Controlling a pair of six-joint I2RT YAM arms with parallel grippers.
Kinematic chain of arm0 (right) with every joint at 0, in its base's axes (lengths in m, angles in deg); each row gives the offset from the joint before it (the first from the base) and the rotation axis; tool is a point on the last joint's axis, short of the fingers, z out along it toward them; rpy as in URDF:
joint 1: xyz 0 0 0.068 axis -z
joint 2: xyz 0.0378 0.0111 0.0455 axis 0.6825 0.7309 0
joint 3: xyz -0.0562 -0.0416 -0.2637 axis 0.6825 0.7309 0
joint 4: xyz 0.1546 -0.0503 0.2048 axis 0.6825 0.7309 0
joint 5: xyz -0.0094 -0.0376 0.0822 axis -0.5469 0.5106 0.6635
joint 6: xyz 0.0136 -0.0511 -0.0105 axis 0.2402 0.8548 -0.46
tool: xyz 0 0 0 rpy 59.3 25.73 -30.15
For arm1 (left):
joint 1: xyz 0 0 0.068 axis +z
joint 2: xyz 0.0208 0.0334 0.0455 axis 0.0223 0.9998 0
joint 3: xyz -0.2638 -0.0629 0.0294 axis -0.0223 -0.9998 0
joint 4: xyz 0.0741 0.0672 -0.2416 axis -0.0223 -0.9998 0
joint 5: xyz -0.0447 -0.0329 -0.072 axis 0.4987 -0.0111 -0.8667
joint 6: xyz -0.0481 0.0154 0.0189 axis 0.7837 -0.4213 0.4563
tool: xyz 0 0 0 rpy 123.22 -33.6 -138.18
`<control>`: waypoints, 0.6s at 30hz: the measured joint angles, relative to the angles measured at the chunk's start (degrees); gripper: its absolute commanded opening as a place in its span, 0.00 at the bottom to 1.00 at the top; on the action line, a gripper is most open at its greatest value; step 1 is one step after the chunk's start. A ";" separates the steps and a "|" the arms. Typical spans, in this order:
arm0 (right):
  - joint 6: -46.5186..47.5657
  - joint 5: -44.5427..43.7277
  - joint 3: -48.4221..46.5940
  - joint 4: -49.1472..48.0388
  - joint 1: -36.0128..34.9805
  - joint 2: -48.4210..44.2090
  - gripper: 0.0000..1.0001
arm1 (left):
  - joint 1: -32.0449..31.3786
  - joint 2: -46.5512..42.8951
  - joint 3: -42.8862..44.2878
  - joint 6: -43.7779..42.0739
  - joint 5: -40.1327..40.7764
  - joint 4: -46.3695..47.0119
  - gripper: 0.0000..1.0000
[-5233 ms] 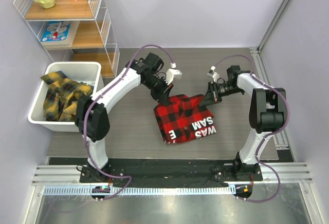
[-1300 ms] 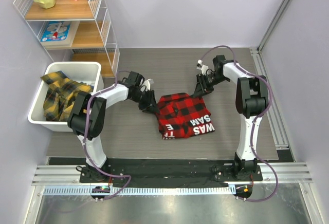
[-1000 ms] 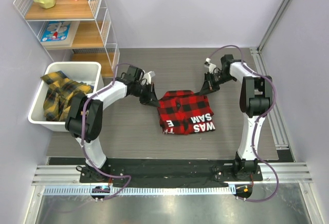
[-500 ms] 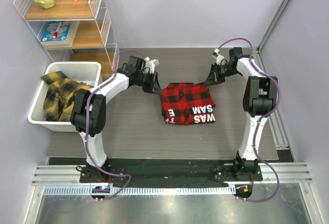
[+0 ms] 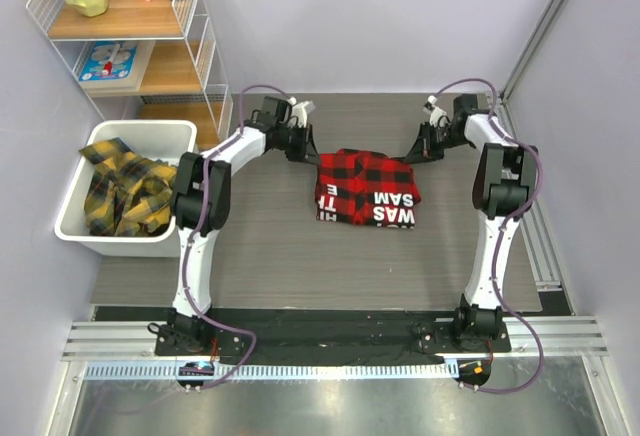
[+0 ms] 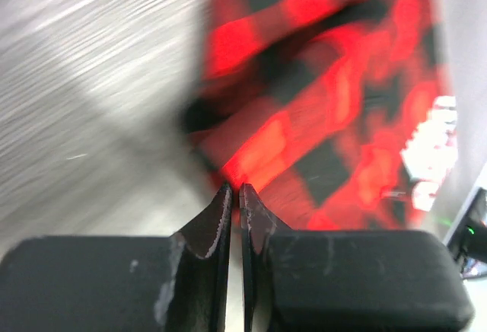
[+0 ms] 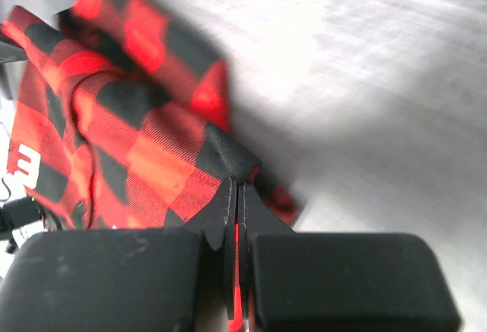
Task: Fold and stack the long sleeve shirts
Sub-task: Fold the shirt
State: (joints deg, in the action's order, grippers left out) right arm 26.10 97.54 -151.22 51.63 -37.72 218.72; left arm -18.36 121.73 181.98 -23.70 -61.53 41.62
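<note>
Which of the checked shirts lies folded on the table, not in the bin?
The red-and-black shirt with white block lettering; the yellow-and-black shirts lie crumpled in the white bin at the left.

Blur and hidden parts: left wrist view smeared, shirts partly covered.
Left wrist: red-and-black checked flannel shirt and grey wood-grain desk are motion-blurred; can't tell if the left fingers pinch the cloth edge. Right wrist: shirt cut off at the left edge, desk out of focus. Top view: white block lettering partly folded under, not readable in full; yellow-and-black checked shirts heaped in the white plastic bin, count unclear.
</note>
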 measured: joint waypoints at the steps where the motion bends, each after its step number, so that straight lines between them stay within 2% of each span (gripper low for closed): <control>1: -0.66 -0.22 -0.92 -0.66 0.00 1.79 0.01 | 0.63 1.77 0.02 0.46 0.76 0.02 0.08; 5: -3.06 0.46 -1.99 -1.88 -0.39 5.35 0.01 | 2.27 6.47 0.87 1.53 0.90 -1.55 0.05; 8: -3.82 -0.63 -4.68 -2.47 -0.96 6.62 0.01 | 3.02 6.78 2.99 1.29 2.27 -2.60 0.04; 10: -4.42 -0.81 -7.96 -2.91 -1.40 8.48 0.01 | 3.48 6.84 4.17 1.05 2.80 -2.95 0.07; 11: -4.59 -0.87 -9.97 -3.26 -1.66 9.51 0.01 | 3.82 7.06 5.07 0.87 2.80 -3.23 0.12; 12: -4.61 -1.07 -11.28 -3.74 -1.88 10.12 0.01 | 4.00 7.45 6.64 0.66 2.75 -3.89 0.27; 14: -4.63 -1.66 -13.20 -4.63 -2.25 10.71 0.01 | 4.44 9.27 11.85 0.28 2.01 -4.81 0.39; 15: -4.63 -1.81 -13.46 -4.98 -2.32 10.69 0.01 | 4.81 9.64 13.00 -0.22 1.42 -4.81 0.49; 18: -4.83 -1.75 -13.29 -6.03 -2.60 10.54 0.01 | 5.81 10.03 15.69 1.92 -3.32 -4.09 0.62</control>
State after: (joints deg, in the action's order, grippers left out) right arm 21.27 95.79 -164.51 45.60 -40.32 229.26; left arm -12.55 131.76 197.67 -21.78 -64.85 37.53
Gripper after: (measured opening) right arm 0.023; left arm 0.495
